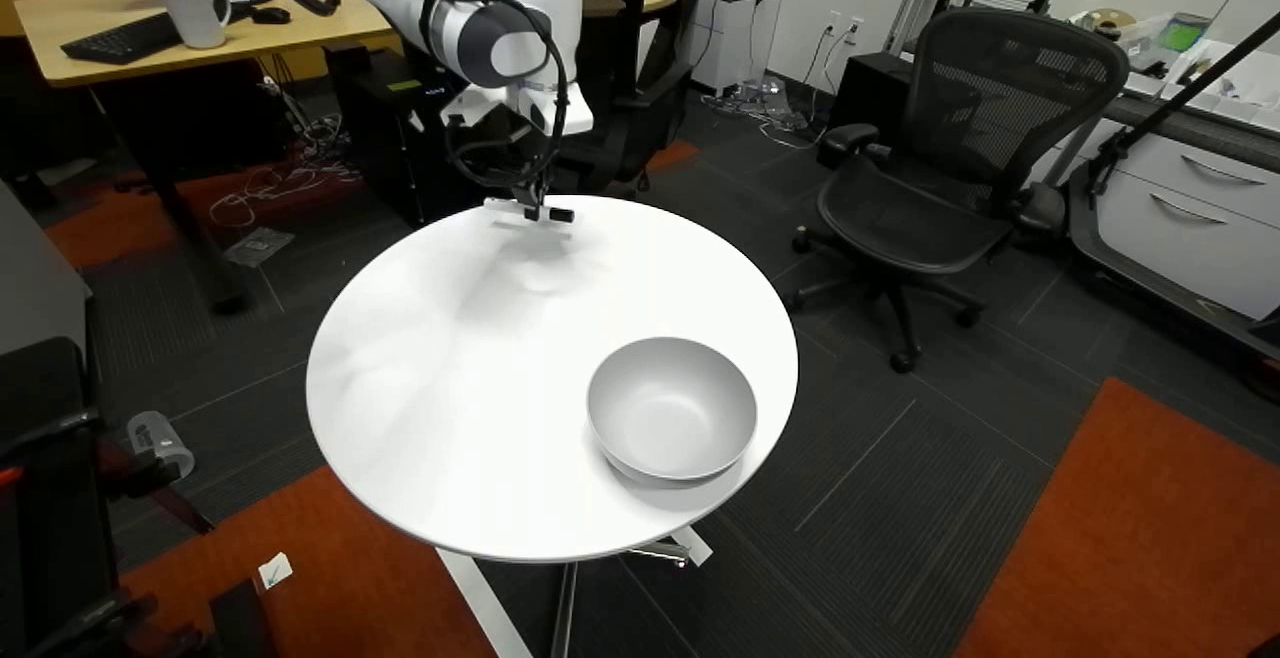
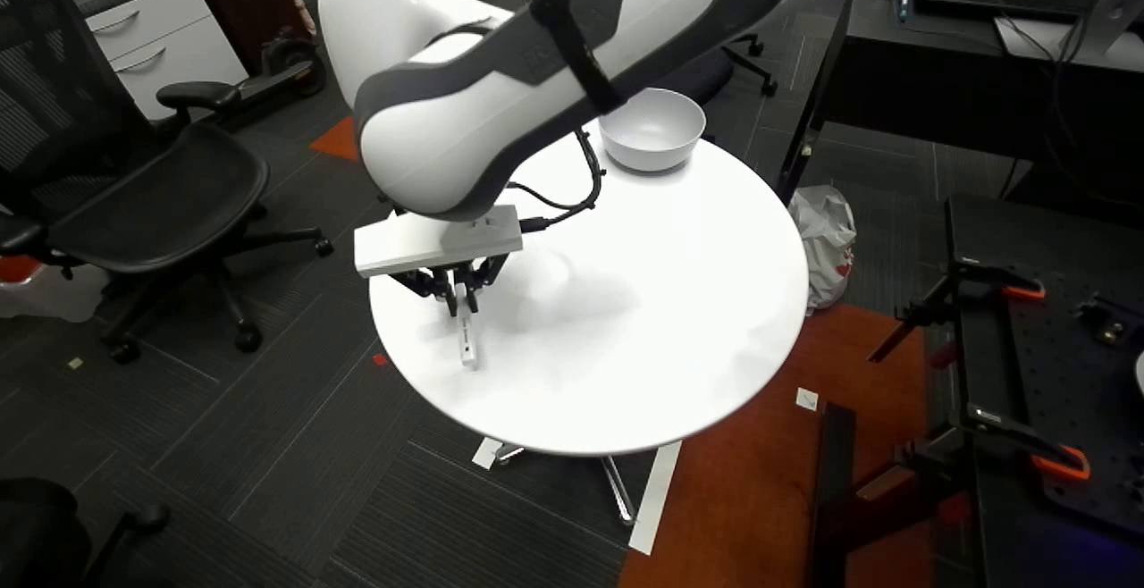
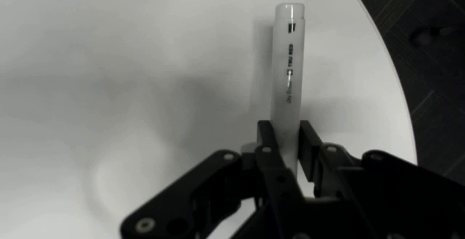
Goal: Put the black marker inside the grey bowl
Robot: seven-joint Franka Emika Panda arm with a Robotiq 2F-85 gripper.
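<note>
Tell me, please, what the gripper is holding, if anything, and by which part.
The gripper holds the black marker by its white barrel, near mid-length, with the black end protruding on one side.

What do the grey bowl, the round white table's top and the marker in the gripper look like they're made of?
Grey bowl: perhaps plastic, matte, going by the blurred highlight inside; ceramic isn't ruled out.
Table top: maybe laminate, smooth satin, with soft bright patches on its white surface.
Marker: likely plastic, glossier; a bright streak shows at its white end.
</note>
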